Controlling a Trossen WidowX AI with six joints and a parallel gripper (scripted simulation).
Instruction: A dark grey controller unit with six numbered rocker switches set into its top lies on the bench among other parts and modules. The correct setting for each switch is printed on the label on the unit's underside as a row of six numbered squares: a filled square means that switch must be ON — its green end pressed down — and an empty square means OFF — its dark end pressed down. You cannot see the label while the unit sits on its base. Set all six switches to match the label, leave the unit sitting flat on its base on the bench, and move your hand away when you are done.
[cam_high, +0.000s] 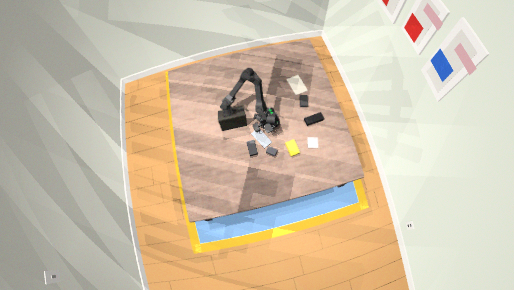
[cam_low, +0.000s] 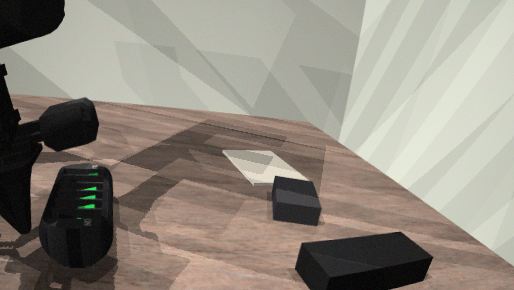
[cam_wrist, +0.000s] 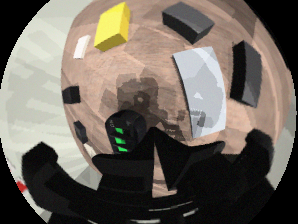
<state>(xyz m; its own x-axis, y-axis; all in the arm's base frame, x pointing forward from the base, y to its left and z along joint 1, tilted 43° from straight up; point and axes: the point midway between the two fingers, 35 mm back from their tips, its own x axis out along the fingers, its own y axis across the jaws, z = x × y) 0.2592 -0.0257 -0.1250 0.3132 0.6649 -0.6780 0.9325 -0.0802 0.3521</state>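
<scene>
On the wood-grain desk (cam_high: 210, 175) (cam_low: 165, 270) (cam_wrist: 150, 60), the controller unit (cam_low: 76, 220) (cam_wrist: 125, 125) sits upright, label unseen; the pincer (cam_high: 257, 128) (cam_low: 25, 231) (cam_wrist: 153, 129) is closed, empty; switch setting apparently remains unfinished.

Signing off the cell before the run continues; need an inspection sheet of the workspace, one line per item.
Surface: wood-grain bench, shadows across it.
Job's things: controller unit, switches up, green ends showing; underside label out of sight.
Clutter: yellow block, pale blue-grey plate, cream plate, white square, several dark blocks.
Gripper: shut, nothing held, beside the unit.
Cables: nothing seen.
Surroundings: plank floor, pale walls, framed pictures, blue strip with yellow border along one bench edge.
</scene>
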